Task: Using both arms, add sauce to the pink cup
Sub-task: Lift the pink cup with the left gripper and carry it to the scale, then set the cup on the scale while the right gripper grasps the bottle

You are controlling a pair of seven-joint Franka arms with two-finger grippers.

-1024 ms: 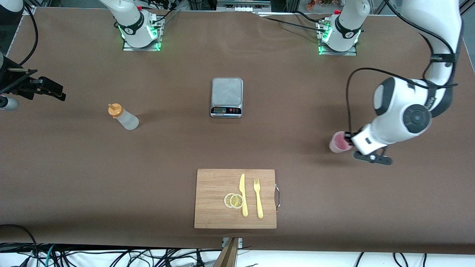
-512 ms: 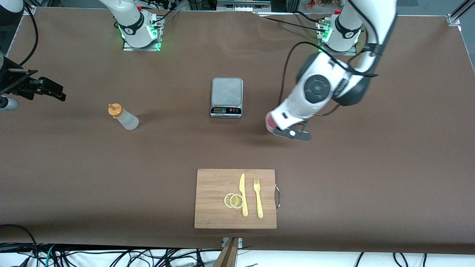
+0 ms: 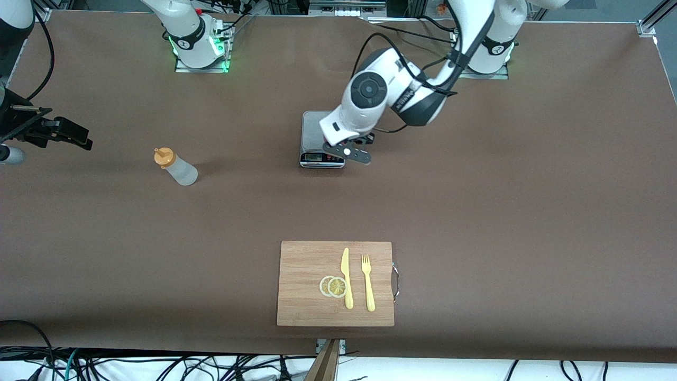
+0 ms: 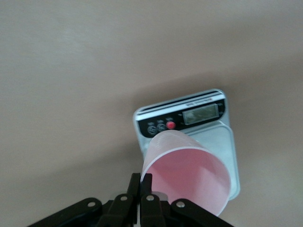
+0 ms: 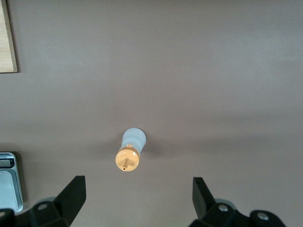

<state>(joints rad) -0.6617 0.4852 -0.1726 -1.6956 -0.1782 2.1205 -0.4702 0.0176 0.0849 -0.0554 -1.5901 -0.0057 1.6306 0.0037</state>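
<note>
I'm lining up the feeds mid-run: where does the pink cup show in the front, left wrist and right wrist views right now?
Front view: the pink cup is hidden under the left arm's wrist, above the scale.
Left wrist view: pink cup pinched at its rim by the shut left gripper, over the scale.
Right wrist view: no cup; only the sauce bottle.
Shared landmark: the scale, also at the right wrist view's edge.

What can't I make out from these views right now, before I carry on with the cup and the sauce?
- Pink cup: hidden in the front view by the left arm's wrist; only the left wrist view shows it, pinched at the rim by the left gripper over the scale.
- Scale display: digits too small to read in any view.
- Right gripper: open over the sauce, largely cut off at the front view's edge.
- Sauce level: not visible.
</note>
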